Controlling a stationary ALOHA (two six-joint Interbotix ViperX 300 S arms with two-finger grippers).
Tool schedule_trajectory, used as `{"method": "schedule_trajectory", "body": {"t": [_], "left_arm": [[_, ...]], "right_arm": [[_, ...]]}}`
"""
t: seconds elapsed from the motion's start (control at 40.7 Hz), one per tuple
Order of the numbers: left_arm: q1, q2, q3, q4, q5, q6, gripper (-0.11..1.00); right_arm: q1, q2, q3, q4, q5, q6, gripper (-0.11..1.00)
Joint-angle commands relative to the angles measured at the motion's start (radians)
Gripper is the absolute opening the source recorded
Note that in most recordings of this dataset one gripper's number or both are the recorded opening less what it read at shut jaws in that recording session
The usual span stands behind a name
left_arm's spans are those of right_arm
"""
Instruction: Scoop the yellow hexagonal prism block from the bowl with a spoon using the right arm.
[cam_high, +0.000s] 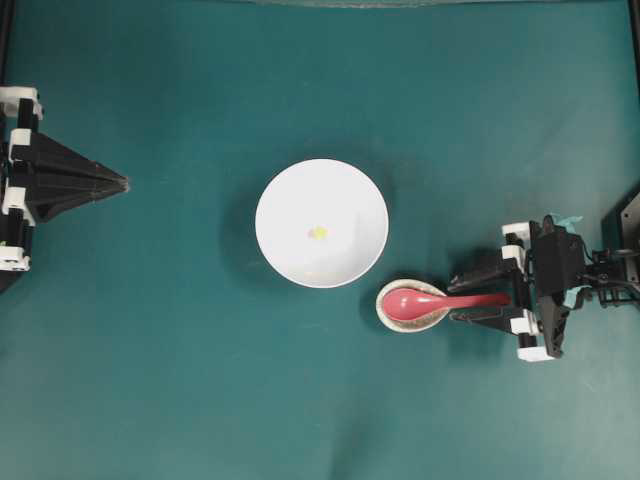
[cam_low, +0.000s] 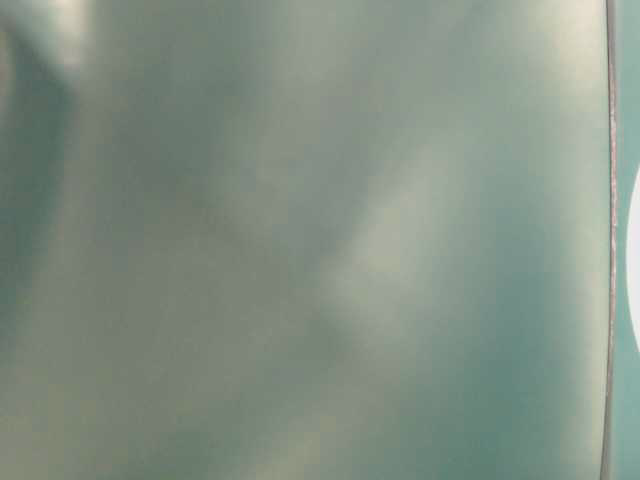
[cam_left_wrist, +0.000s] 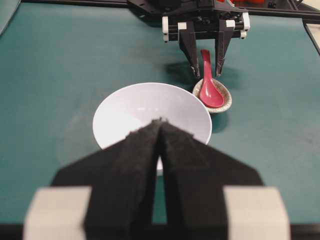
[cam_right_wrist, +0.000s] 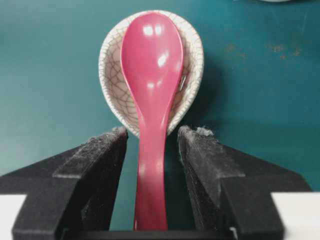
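A flat teal-green table fills the whole workspace, with nothing behind it but its own dark edges. The table-level camera gives only a pale green blur, so nothing can be read from there.

The right gripper hangs low with its two black padded fingers spread wide, one on each side of the spoon's handle. There is a clear gap of table between each pad and the pink-red plastic, so nothing is pinched. Just ahead of the fingertips the spoon's deep scoop lies face up in a small crackle-glazed cream dish, the handle running back between the fingers toward the wrist.

Beyond that dish, farther out from the right gripper and a little to one side, stands the bowl, round and plain white, its rim close beside the little dish. The yellow hexagonal prism block sits alone near the middle of the bowl's floor.

Across the table the left gripper points at the bowl from the other side, well short of it, with its fingers pressed together to a point.
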Motion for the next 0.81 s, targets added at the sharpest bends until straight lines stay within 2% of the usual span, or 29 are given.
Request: {"method": "schedule_trajectory", "body": {"t": [0.0, 0.786], "left_arm": [[0.002, 0.009, -0.015, 0.002, -0.003, -0.002, 0.0], [0.002, 0.009, -0.015, 0.003, -0.003, -0.002, 0.0]], "right_arm": [[0.006, -0.002, 0.002, 0.0, -0.031, 0.0, 0.51], [0.021, -0.002, 0.014, 0.0, -0.052, 0.0, 0.5]]}}
